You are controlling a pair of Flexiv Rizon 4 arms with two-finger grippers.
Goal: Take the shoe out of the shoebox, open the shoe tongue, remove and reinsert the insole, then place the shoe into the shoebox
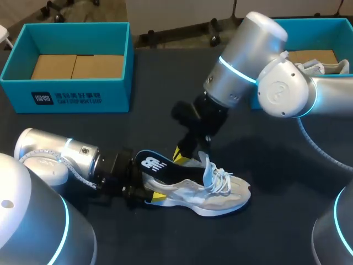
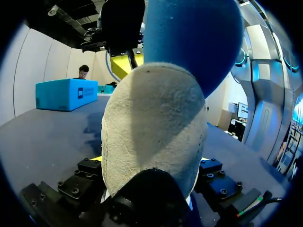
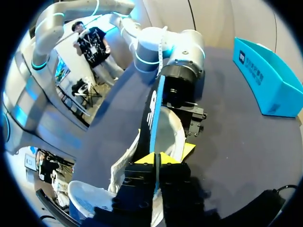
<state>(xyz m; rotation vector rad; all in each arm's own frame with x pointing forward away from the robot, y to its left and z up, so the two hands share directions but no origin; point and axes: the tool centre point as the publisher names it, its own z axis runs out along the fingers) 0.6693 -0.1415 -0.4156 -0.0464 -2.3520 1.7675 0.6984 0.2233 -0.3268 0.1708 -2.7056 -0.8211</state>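
Dark table (image 1: 165, 237): L gripper (image 1: 144, 192) clamps suede shoe (image 1: 215, 199) heel, R gripper (image 3: 155, 158) pinches thin insole (image 1: 149, 162)

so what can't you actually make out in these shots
- Left wrist view: the heel of the shoe fills the middle, hiding its laces, toe and nearly all of the left jaws' tips.
- Head view: my right arm covers part of the right box, so what lies inside is cut off.
- Right wrist view: the insole shows edge-on and the right jaws hide its near end; how deep it sits is unclear.
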